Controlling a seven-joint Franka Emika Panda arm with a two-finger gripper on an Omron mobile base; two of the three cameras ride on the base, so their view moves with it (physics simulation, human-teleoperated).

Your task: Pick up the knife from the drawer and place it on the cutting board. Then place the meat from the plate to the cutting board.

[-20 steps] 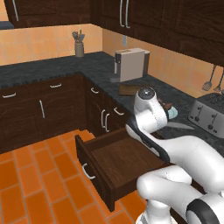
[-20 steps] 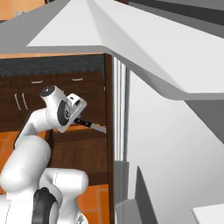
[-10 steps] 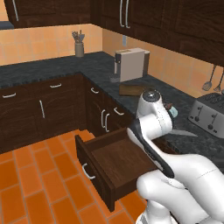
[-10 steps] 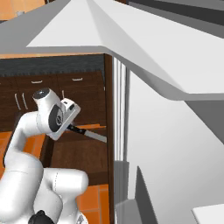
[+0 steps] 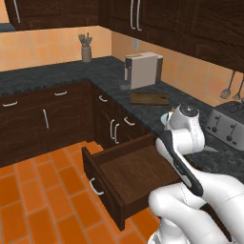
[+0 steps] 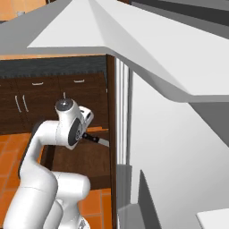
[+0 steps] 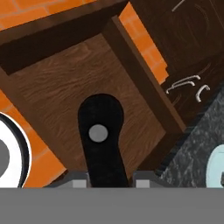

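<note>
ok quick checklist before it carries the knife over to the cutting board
1. Knife held in gripper: ok, black handle sits between the closed fingers.
2. Knife lifted out of the drawer: ok, it hangs above the open drawer.
3. Cutting board free: ok, nothing lies on it.
4. Route along the counter: cannot tell, the arm hides part of it.
5. Meat on the plate: cannot tell, mostly out of frame.

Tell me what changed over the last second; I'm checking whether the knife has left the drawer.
The arm shifted to the right, with the knife clamped by its black handle, above the open drawer. Drawer, cutting board and plate stayed put.
</note>
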